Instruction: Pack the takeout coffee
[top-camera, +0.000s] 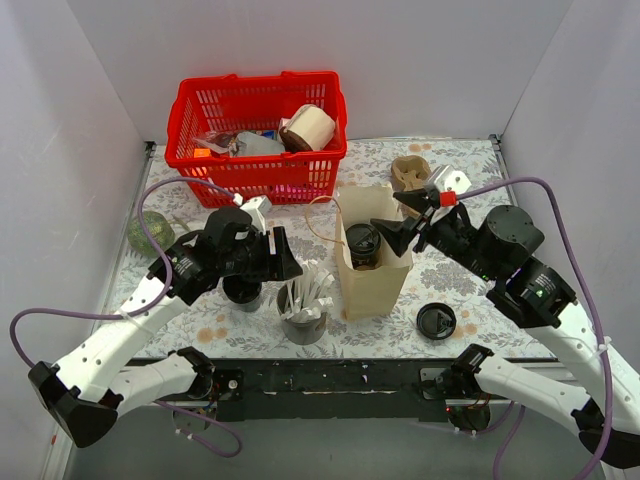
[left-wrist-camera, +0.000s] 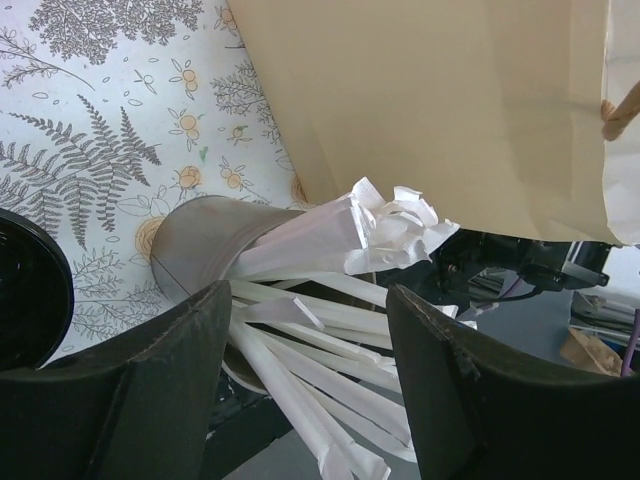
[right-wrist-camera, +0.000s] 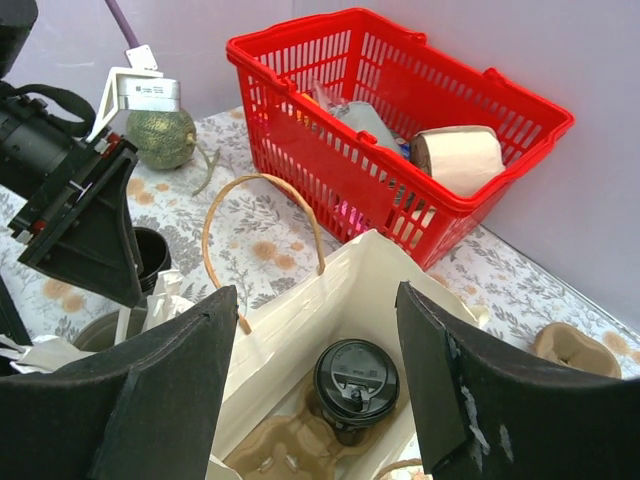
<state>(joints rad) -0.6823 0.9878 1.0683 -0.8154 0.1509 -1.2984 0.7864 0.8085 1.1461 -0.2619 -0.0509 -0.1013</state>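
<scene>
White walls close round a flowered surface (top-camera: 470, 290). Near its middle a paper bag (top-camera: 375, 285) stands mouth up. The takeout coffee (right-wrist-camera: 356, 383) sits upright inside, in a cardboard tray (right-wrist-camera: 290, 450) that looks meant to steady it. The right hand (top-camera: 404, 220) hovers over the bag, fingers apart and empty. The left hand (left-wrist-camera: 305, 300), equally spread, hangs over a cup of wrapped straws (top-camera: 303, 305) toward the near edge.

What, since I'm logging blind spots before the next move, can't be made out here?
- Takeout coffee: top and right wrist views, paper bag walls hide most below its lid.
- Open black cup: top view, left arm covers it; left wrist, edge cuts it.
- Red basket contents: top view, mostly too small to name.
</scene>
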